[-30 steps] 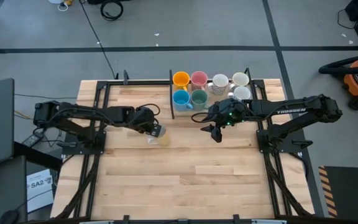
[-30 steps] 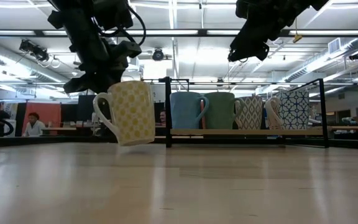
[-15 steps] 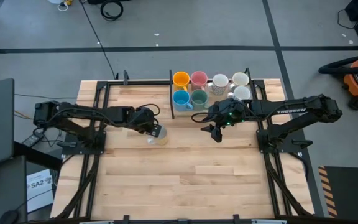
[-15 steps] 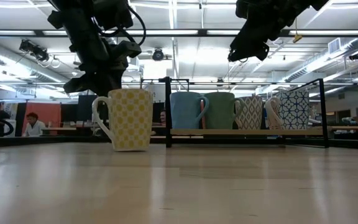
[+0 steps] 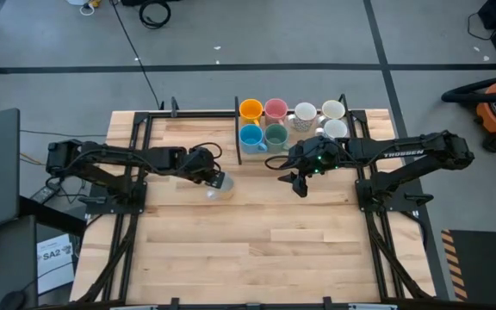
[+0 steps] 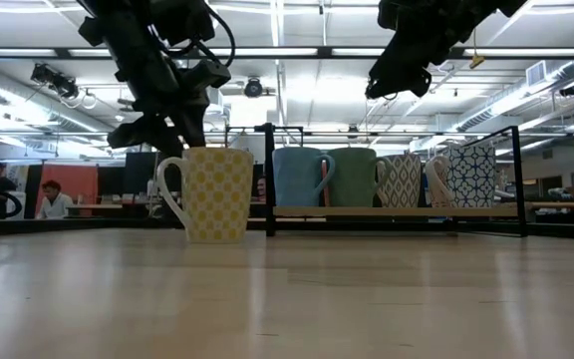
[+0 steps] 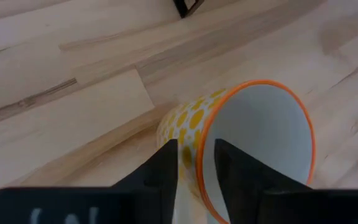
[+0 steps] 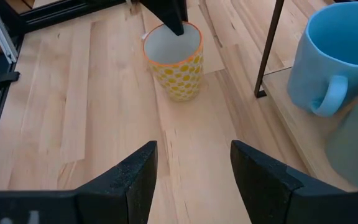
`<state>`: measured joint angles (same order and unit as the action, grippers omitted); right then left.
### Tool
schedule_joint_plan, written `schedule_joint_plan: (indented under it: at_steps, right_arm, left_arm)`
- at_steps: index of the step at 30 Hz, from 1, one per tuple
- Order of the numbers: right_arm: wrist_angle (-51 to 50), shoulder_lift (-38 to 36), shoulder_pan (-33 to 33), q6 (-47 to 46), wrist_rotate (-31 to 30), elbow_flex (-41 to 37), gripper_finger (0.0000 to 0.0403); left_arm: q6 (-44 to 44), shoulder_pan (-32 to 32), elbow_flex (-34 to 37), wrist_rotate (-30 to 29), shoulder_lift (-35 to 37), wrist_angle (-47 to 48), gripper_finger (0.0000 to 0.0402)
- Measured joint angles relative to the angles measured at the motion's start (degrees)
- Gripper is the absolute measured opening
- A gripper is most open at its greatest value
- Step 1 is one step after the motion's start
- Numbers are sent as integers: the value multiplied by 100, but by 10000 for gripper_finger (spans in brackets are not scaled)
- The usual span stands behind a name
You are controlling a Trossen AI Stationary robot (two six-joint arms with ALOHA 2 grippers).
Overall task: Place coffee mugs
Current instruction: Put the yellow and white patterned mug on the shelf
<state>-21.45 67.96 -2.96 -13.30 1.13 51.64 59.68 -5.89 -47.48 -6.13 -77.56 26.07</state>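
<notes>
A cream mug with yellow dots and an orange rim [image 5: 220, 185] [image 6: 212, 194] stands upright on its base on the table, left of the rack. My left gripper [image 7: 196, 155] [image 6: 165, 135] is just above it, open. One finger is inside the rim and one outside, and a gap shows on both sides of the wall. The orange [image 5: 250, 109], pink [image 5: 275, 109], light blue [image 5: 250, 136], teal-green [image 5: 275, 136] and three white mugs [image 5: 305, 114] stand in the rack. My right gripper [image 5: 300, 182] [image 8: 191, 180] hovers open in front of the rack.
The black wire rack [image 5: 238, 138] sits at the table's far edge, with its low shelf and posts [image 6: 268, 179] close to the right of the dotted mug. Bare wood [image 5: 265, 241] stretches toward the near edge. People sit in the room beyond the table [image 6: 53, 199].
My left gripper has brought the dotted mug down. It hung tilted and clear of the table a second ago and now stands upright on its base. The fingers have since parted from its rim wall. My right arm has kept still.
</notes>
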Motion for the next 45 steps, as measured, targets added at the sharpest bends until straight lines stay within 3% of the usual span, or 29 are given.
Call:
schedule_joint_plan:
  at_steps: [8, 18, 32, 37, 42, 45]
  right_arm:
    - [502, 0, 0, 0, 0, 0, 209]
    - [1525, 89, 0, 107, 0, 4, 209]
    - [1906, 876, 0, -1, 4, 2, 209]
    - [2450, 1349, 50, 414, 207, 2, 209]
    - [3391, 1849, 165, 966, 710, 2, 208]
    - [3471, 2121, 236, 1197, 1013, 179, 206]
  left_arm:
    - [-33, -9, 0, -3, 0, 10, 162]
    - [-239, -64, 0, 262, 160, -164, 161]
    - [-31, 231, 7, 1029, 219, -270, 161]
    - [-53, 404, 7, 1045, 219, -318, 160]
    - [-681, 448, 11, 1037, 356, -300, 160]
    - [-1000, 445, 11, 1030, 462, -188, 160]
